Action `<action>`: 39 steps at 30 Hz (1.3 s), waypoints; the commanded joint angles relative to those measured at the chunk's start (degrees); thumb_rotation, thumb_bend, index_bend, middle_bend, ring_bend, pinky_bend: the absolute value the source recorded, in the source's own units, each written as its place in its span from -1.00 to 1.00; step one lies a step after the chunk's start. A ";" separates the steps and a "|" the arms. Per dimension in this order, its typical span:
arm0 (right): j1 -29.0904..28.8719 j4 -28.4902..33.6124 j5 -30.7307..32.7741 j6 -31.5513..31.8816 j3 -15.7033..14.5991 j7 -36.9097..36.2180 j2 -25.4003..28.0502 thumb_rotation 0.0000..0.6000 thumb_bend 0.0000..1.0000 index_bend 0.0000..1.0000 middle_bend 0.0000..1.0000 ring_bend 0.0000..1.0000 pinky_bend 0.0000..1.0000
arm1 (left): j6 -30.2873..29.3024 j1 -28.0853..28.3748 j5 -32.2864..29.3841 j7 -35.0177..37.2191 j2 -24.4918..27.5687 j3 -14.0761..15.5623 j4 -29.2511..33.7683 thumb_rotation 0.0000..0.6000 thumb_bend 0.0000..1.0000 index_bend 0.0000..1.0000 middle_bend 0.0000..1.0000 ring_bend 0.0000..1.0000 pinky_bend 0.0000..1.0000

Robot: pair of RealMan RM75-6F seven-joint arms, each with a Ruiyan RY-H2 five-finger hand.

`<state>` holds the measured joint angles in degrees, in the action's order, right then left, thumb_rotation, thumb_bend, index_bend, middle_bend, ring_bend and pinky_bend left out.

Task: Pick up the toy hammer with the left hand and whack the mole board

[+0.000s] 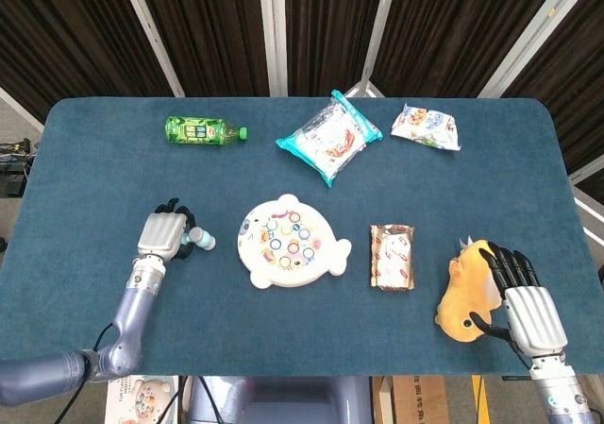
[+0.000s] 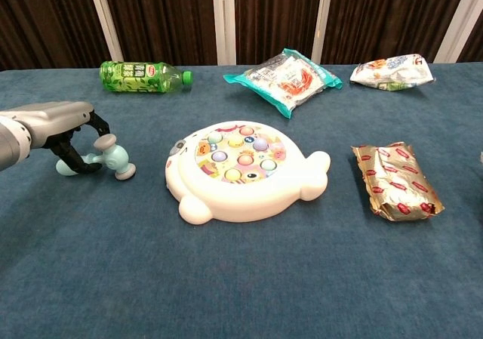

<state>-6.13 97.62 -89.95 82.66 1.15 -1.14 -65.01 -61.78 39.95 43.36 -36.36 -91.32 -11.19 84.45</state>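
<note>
The toy hammer (image 2: 106, 160) lies on the blue table (image 1: 94, 188), left of the white mole board (image 2: 241, 169); its pale teal handle points left and its pink-capped head sits near the board. My left hand (image 2: 64, 131) arches over the handle, fingers (image 2: 74, 156) down on either side, with the hammer still flat on the cloth. The head view shows the same hand (image 1: 162, 233) covering the handle, the hammer head (image 1: 201, 241) poking out right. My right hand (image 1: 527, 313) is at the front right, fingers and thumb around an orange toy (image 1: 467, 296).
A green bottle (image 1: 203, 130) lies at the back left. A teal snack bag (image 1: 329, 137) and a white snack bag (image 1: 427, 127) lie at the back. A gold foil pack (image 1: 392, 256) sits right of the board.
</note>
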 commanded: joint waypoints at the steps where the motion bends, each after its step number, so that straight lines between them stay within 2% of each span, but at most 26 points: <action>1: -0.02 0.00 0.04 -0.04 0.00 -0.06 0.01 1.00 -0.57 -1.00 -1.00 -1.00 -1.00 | 0.02 0.11 -0.02 0.02 -0.17 0.11 -0.14 1.00 -0.07 -0.01 -0.49 -0.83 -0.66; 8: 0.02 0.10 -0.06 0.07 -0.04 -0.13 0.07 1.00 -0.57 -1.00 -1.00 -1.00 -1.00 | -0.12 0.28 -0.07 0.13 -0.41 0.27 -0.22 1.00 -0.07 0.00 -0.48 -0.81 -0.65; 11: 0.05 0.10 -0.08 0.12 -0.05 -0.11 0.06 1.00 -0.57 -1.00 -1.00 -1.00 -1.00 | -0.28 0.31 -0.02 0.15 -0.50 0.33 -0.34 1.00 -0.04 0.02 -0.42 -0.72 -0.58; 15: 0.07 0.12 0.01 0.08 -0.08 -0.11 0.05 1.00 -0.57 -1.00 -1.00 -1.00 -1.00 | -0.64 0.18 0.15 0.58 -0.83 0.37 -0.68 1.00 0.12 0.10 -0.25 -0.52 -0.36; 19: 0.09 0.17 0.14 0.05 -0.05 -0.12 0.06 1.00 -0.57 -1.00 -1.00 -1.00 -1.00 | -1.10 -0.02 0.80 1.17 -1.18 0.50 -1.10 1.00 0.27 0.18 -0.08 -0.28 -0.06; 22: 0.13 0.17 0.20 0.08 -0.04 -0.05 0.04 1.00 -0.57 -1.00 -1.00 -1.00 -1.00 | -1.66 -0.34 2.29 2.38 -1.45 0.61 -1.58 1.00 0.33 0.23 0.00 -0.19 0.05; 32: 0.16 0.17 0.24 0.10 -0.04 0.04 -0.01 1.00 -0.57 -1.00 -1.00 -1.00 -1.00 | -3.74 -1.40 7.82 6.17 -0.16 0.45 -1.29 1.00 0.36 0.31 0.09 -0.12 0.10; 39: 0.14 0.24 0.37 0.01 0.00 0.06 -0.01 1.00 -0.57 -1.00 -1.00 -1.00 -1.00 | -4.32 -0.97 11.03 5.78 2.51 0.10 1.14 1.00 0.36 0.31 0.09 -0.12 0.10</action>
<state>-5.99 97.86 -89.58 82.67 1.14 -1.08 -65.02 -65.92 38.81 53.96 -30.44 -89.34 -10.90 85.00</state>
